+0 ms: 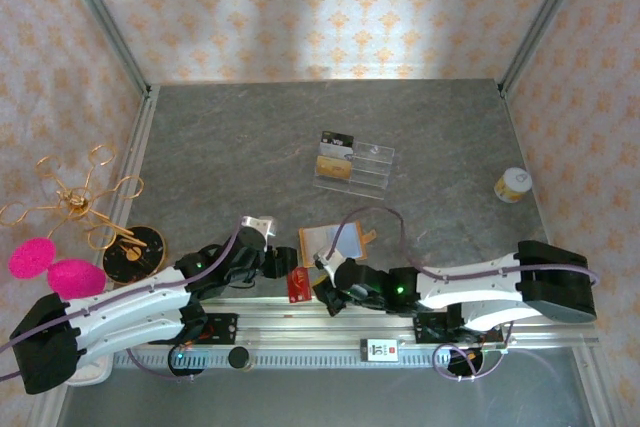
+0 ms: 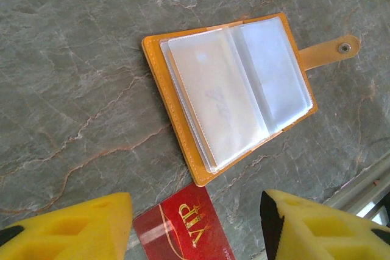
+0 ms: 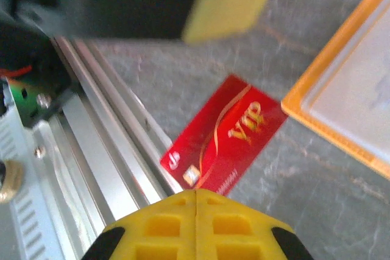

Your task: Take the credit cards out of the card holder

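1 red card lies flat on the tabletop, just beside the open holder.
The left gripper hangs released over the card; the right gripper is clenched and empty. A pinch could skid the flat card toward the rail. The holder's sleeves look empty; the stand holds cards.
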